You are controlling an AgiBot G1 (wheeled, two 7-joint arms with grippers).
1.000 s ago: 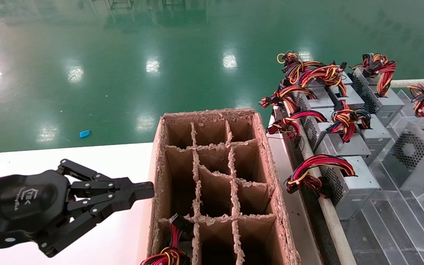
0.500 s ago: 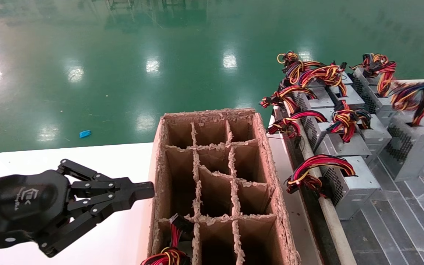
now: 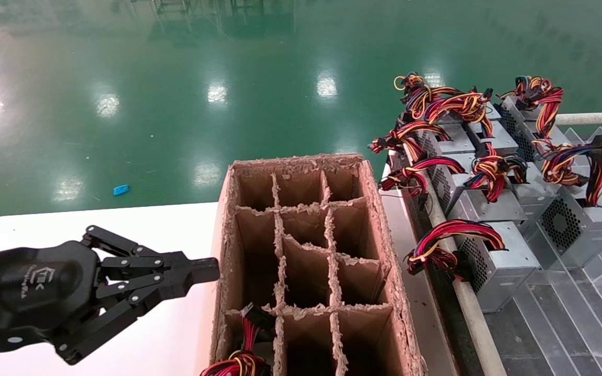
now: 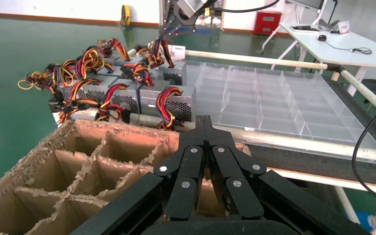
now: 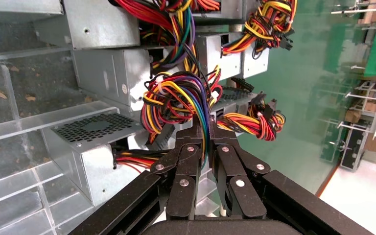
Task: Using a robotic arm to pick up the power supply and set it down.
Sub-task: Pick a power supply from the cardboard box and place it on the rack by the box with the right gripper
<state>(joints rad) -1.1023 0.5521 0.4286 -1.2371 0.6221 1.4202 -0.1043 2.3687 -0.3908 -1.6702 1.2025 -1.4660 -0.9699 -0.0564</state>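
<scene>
The power supply [image 3: 578, 230], a silver-grey box with a round fan grille, is tilted at the clear tray beside the row of like units. Its loose wire bundle [image 3: 567, 159] rises to my right gripper [image 3: 598, 142] at the right edge of the head view. In the right wrist view that gripper [image 5: 204, 128] is shut on the orange, yellow, red and blue-purple wires [image 5: 176, 100], with the box [image 5: 90, 156] beyond them. I cannot tell whether the box touches the tray. My left gripper [image 3: 211, 269] is parked, shut and empty, beside the cardboard box [image 3: 371, 209]; its closed fingers [image 4: 199, 128] show in the left wrist view.
The cardboard box has several divided cells; a front-left cell holds a wire bundle [image 3: 243, 360]. Several other grey units [image 3: 494, 209] with red-yellow bundles line a metal rail [image 3: 468, 303]. The clear divided tray [image 3: 583, 318] spreads to the right. A white table [image 3: 97, 224] lies under my left arm.
The power supply has moved away from the head camera and down toward the row of units, carried by its wires. My right gripper has come into view. The left arm has not moved.
</scene>
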